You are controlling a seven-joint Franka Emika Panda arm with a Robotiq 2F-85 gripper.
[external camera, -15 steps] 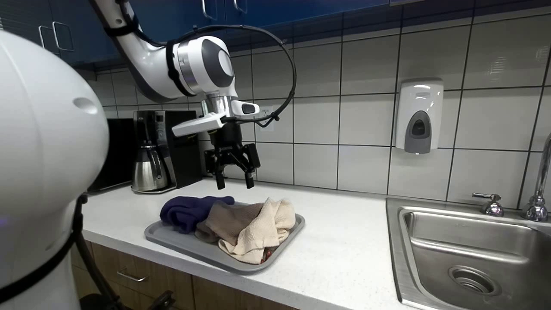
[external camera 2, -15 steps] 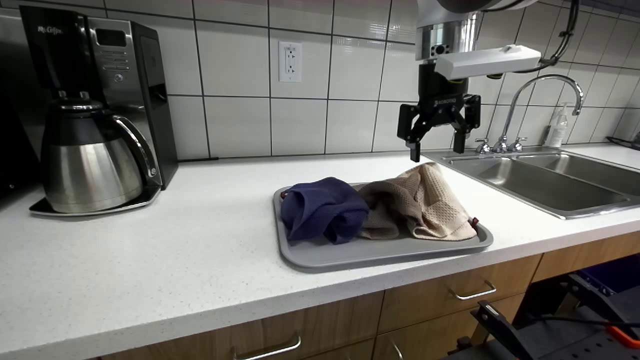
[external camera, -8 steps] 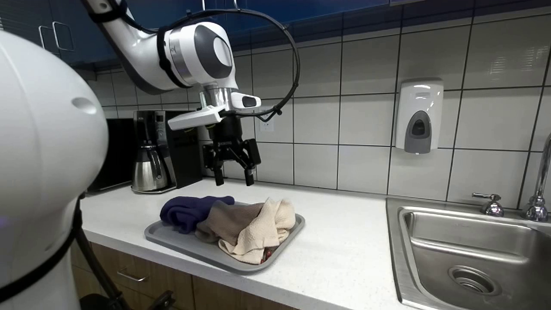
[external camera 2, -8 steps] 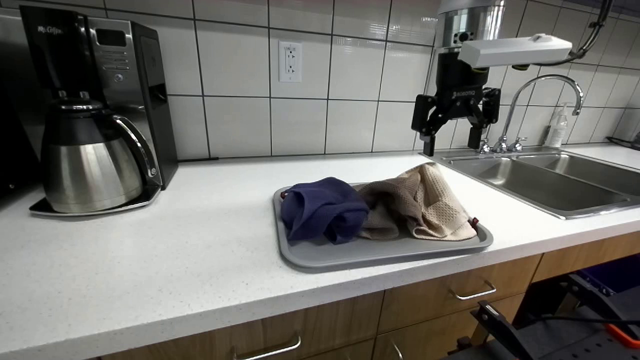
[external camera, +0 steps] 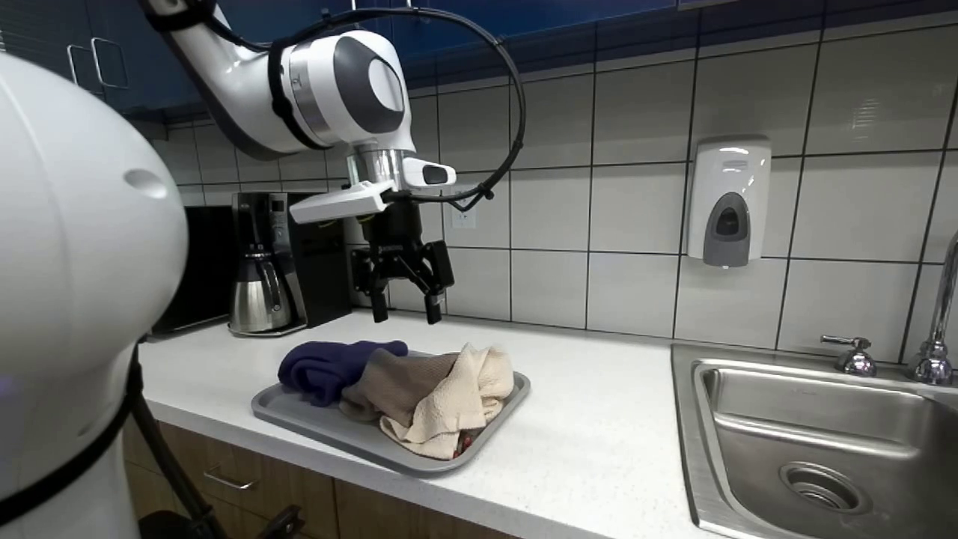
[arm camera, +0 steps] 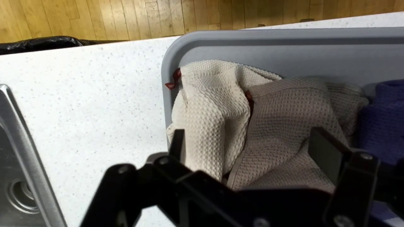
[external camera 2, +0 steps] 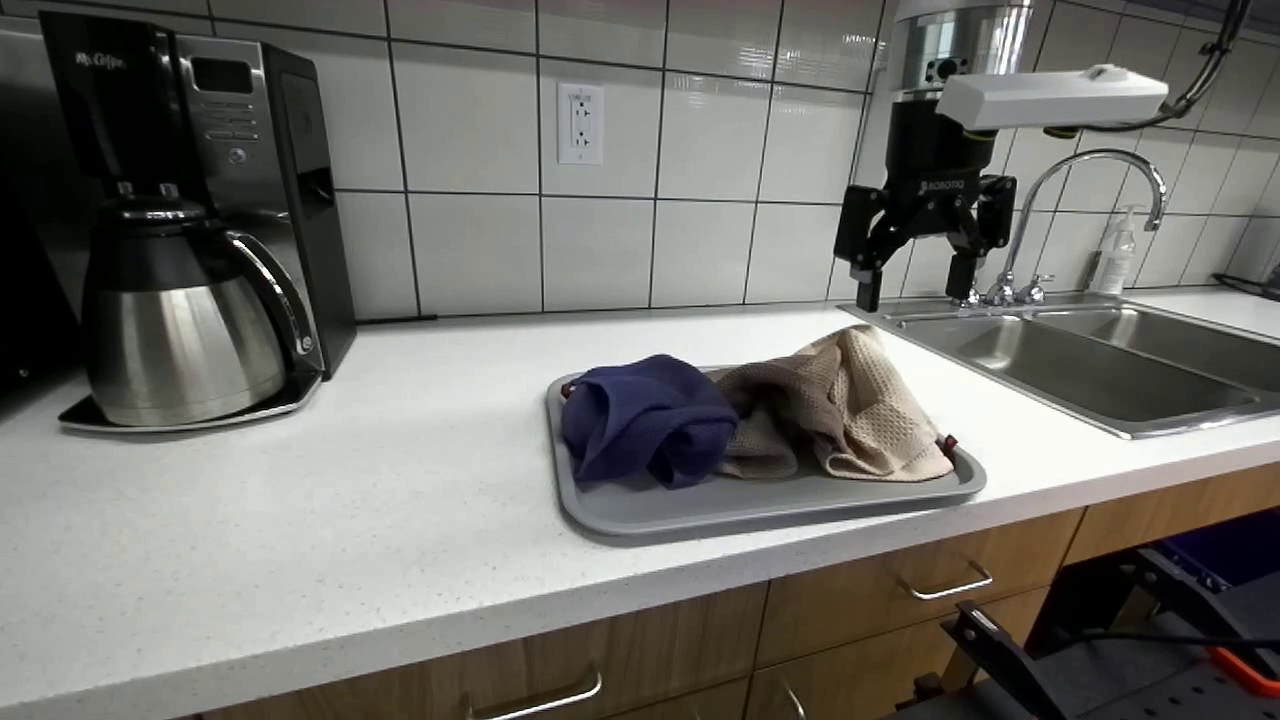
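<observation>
My gripper [external camera: 406, 314] hangs in the air above the back of a grey tray [external camera 2: 700, 508], its fingers spread wide with nothing between them. In the wrist view, the gripper [arm camera: 248, 138] frames a cream waffle-weave cloth [arm camera: 202, 116] on the left and a brown cloth [arm camera: 281, 123] on the right, both lower down and untouched. A crumpled dark blue cloth [external camera 2: 650, 420] lies at the tray's other end, partly cut off in the wrist view. Small red tags [arm camera: 174, 78] stick out by the cream cloth. The undersides of the cloths are hidden.
A coffee maker with a steel carafe [external camera 2: 185, 340] stands on the white counter [external camera 2: 350, 520]. The sink [external camera: 816, 442] with its faucet [external camera 2: 1020, 220] lies at the tray's cream-cloth end. Behind runs a tiled wall bearing a soap dispenser [external camera: 730, 202].
The gripper has risen slightly and shifted, toward the sink side in an exterior view, slowing over the last half second. Its fingers have stayed apart. Tray and cloths have not moved.
</observation>
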